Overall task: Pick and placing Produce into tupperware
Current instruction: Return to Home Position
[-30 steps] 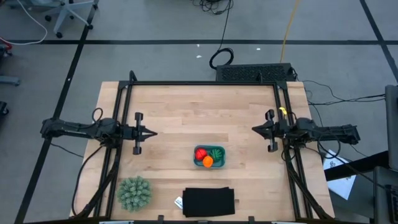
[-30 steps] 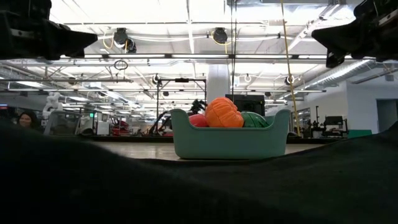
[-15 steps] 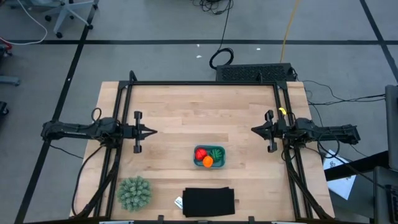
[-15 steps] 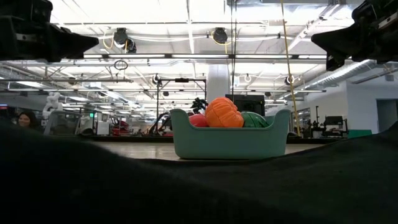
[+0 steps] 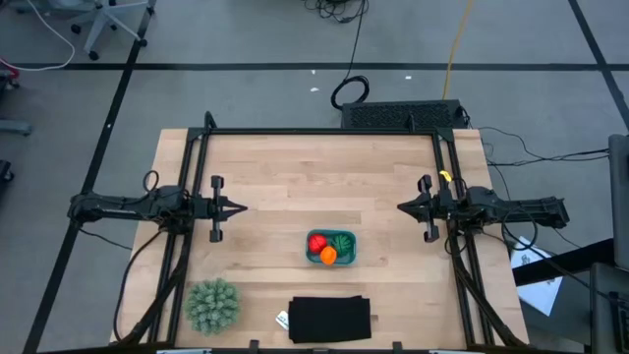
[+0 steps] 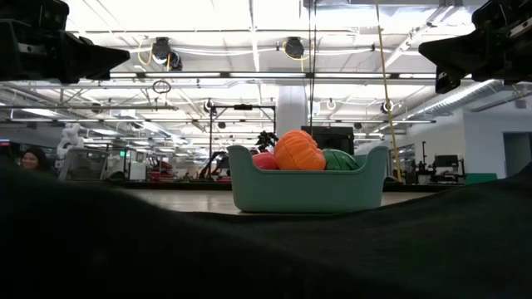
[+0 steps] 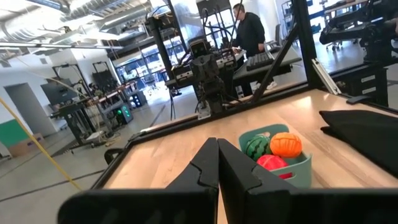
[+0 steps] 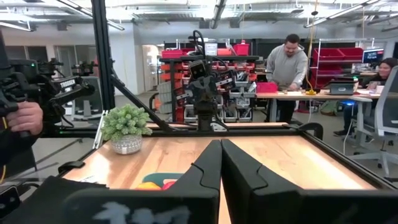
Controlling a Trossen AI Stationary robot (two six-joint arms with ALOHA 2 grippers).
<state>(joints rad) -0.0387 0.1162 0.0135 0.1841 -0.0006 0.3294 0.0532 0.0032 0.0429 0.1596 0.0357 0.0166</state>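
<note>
Now the produce point(image 5: 328, 255) sits inside the tupperware point(image 6: 307, 190) toward six o'clock, left gripper point(image 5: 242, 207) at nine, right gripper point(image 5: 401, 206) at three, both pressed together.

Grey floor point(image 5: 246, 39), bright ceiling lights point(image 6: 208, 12), red shelving point(image 8: 339, 59) at the back

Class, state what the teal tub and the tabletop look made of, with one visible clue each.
The teal tub: likely moulded plastic, with smooth matte walls and a rounded rim. The tabletop: wood, apparently butcher-block, shown by pale strips with visible grain.
</note>
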